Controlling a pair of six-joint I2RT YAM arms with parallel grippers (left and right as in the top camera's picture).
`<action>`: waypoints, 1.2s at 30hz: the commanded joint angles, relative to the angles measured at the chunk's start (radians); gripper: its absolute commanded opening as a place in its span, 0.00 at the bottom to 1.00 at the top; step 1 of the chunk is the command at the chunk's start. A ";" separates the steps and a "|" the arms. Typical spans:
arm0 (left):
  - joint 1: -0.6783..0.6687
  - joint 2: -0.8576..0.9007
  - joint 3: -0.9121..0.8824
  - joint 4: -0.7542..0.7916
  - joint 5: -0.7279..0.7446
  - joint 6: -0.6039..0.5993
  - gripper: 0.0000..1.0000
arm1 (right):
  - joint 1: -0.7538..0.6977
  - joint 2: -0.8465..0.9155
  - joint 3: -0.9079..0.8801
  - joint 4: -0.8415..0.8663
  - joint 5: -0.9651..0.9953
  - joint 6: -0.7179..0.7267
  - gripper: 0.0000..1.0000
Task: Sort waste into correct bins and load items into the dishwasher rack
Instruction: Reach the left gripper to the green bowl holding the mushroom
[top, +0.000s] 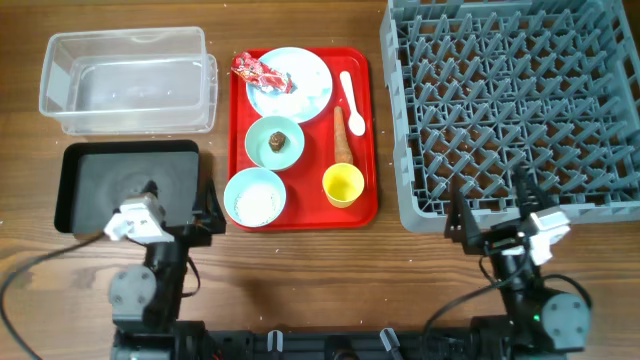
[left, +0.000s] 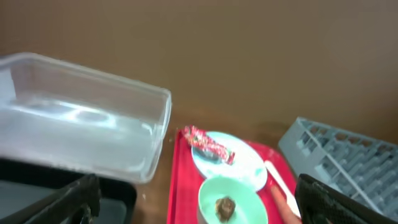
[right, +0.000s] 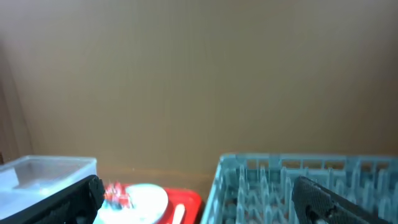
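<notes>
On the red tray (top: 365, 130) a pale blue plate (top: 305, 95) holds a crumpled red-and-white wrapper (top: 260, 72). A bowl (top: 275, 141) holds a brown food lump (top: 278, 139); another bowl (top: 255, 196) holds white rice. A yellow cup (top: 343, 184), an orange carrot piece (top: 343, 138) and a white spoon (top: 351, 100) lie beside them. The clear tub (top: 128, 80) and black tray (top: 125, 183) are at the left, the grey rack (top: 515, 110) at the right. My left gripper (top: 185, 215) and right gripper (top: 487, 222) are open and empty near the front edge. No tissue shows.
The left wrist view shows the tub (left: 81, 121), the wrapper (left: 208, 144) and the lump's bowl (left: 231, 200) ahead. The right wrist view shows the rack (right: 305, 186) and the plate (right: 146, 200). Bare wooden tabletop runs along the front.
</notes>
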 joint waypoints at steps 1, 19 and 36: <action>-0.005 0.235 0.219 -0.077 0.022 0.061 1.00 | -0.004 0.122 0.159 -0.071 -0.021 -0.006 0.99; -0.301 1.344 1.131 -0.681 0.079 0.069 1.00 | -0.004 1.035 0.993 -0.896 -0.065 -0.101 1.00; -0.444 1.806 1.131 -0.487 0.018 -0.031 0.77 | -0.004 1.179 0.993 -0.971 -0.057 -0.058 0.82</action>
